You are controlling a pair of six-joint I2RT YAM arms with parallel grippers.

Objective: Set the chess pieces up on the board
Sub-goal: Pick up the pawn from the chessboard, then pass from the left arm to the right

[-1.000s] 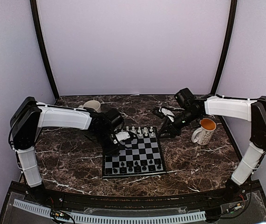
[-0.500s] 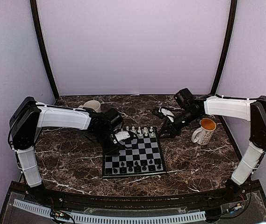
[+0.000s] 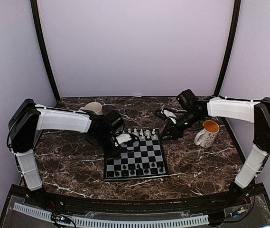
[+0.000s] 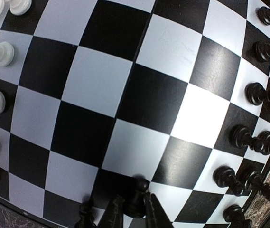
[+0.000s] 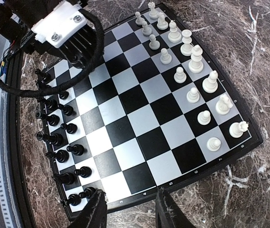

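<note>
The board [image 3: 142, 154] lies flat on the dark marble table [image 3: 68, 161], midway between the two arms. White pieces [image 5: 191, 71] stand in two rows along its far edge, and black pieces [image 5: 61, 128] line its near edge. A black pawn [image 4: 138, 187] stands at the board's left edge, between the two camps. The left hand [image 4: 134, 202] is down over it, its two fingers set narrow against either side of the pawn. The right hand [image 5: 130, 202] hovers just off the board's right side, its fingers partly apart with nothing between them. A white mug with an orange inside [image 3: 207, 133] stands to the right, and a pale cup [image 3: 93, 107] sits at the far left.
</note>
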